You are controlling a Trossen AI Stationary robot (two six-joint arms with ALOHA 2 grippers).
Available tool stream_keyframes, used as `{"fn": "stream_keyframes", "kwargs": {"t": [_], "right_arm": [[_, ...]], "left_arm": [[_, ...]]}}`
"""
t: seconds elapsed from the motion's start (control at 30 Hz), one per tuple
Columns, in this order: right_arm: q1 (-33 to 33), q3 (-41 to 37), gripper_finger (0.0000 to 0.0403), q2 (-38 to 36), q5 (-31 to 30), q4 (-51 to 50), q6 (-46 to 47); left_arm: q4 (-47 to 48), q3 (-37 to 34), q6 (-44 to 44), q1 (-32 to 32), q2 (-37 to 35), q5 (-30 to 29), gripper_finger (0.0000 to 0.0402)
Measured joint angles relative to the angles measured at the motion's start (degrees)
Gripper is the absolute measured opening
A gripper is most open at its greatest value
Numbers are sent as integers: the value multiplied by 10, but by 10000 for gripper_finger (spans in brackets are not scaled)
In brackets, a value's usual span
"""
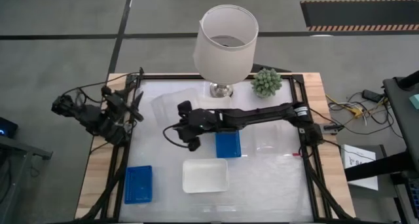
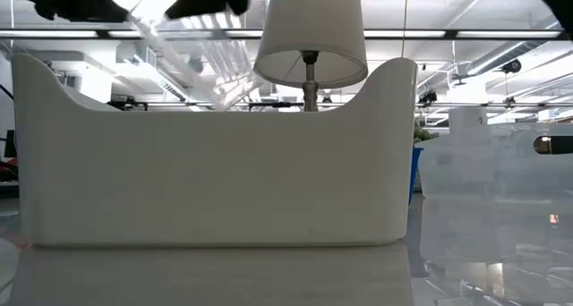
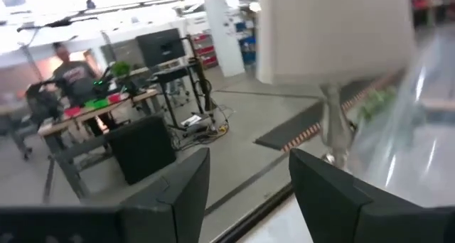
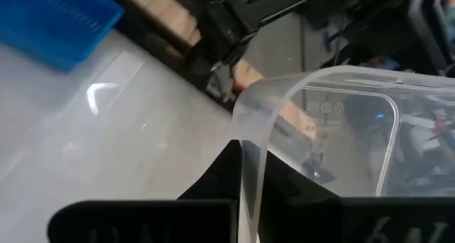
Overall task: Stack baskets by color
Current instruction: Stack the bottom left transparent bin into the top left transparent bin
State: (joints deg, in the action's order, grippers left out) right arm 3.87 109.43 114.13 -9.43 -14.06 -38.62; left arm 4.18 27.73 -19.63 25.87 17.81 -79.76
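One blue basket [image 1: 228, 144] lies at the table's middle and another [image 1: 138, 183] at the near left. A white basket [image 1: 205, 175] sits near the front edge and fills the low view [image 2: 215, 163]. My right gripper [image 1: 175, 127] reaches across to the table's middle left and is shut on a clear see-through container [image 4: 341, 129]. My left gripper [image 3: 249, 165] is drawn back at the table's left edge [image 1: 134, 99]. It is open with nothing between its fingers and points level toward the lamp. My right gripper pinches the clear container's thin wall at its rim [image 4: 249, 154], one finger on each side. The container reaches out beyond the fingertips, and the table shows below it. In the low view its clear walls [image 2: 170, 38] show high above the table.
A lamp with a white shade [image 1: 226, 40] and a small green plant [image 1: 266, 82] stand at the far edge. Another clear plastic thing [image 2: 501, 172] stands right of the white basket. A person [image 3: 67, 69] is at a desk in the room beyond.
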Motion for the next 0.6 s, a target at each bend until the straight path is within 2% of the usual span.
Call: {"fn": "stream_keyframes", "kwargs": {"t": [0.13, 0.33, 0.53, 0.6], "right_arm": [[-17, 5, 8, 42, 3, 107, -23], [-44, 83, 8, 109, -2, 114, -65], [-72, 165, 8, 179, -15, 113, -74], [-78, 186, 8, 197, -16, 109, -74]], "left_arm": [[-53, 0, -17, 0, -26, -2, 178], [-62, 0, 2, 0, -50, 7, 178], [-63, 0, -21, 0, -47, 141, 178], [-63, 0, -31, 0, -44, 170, 178]]}}
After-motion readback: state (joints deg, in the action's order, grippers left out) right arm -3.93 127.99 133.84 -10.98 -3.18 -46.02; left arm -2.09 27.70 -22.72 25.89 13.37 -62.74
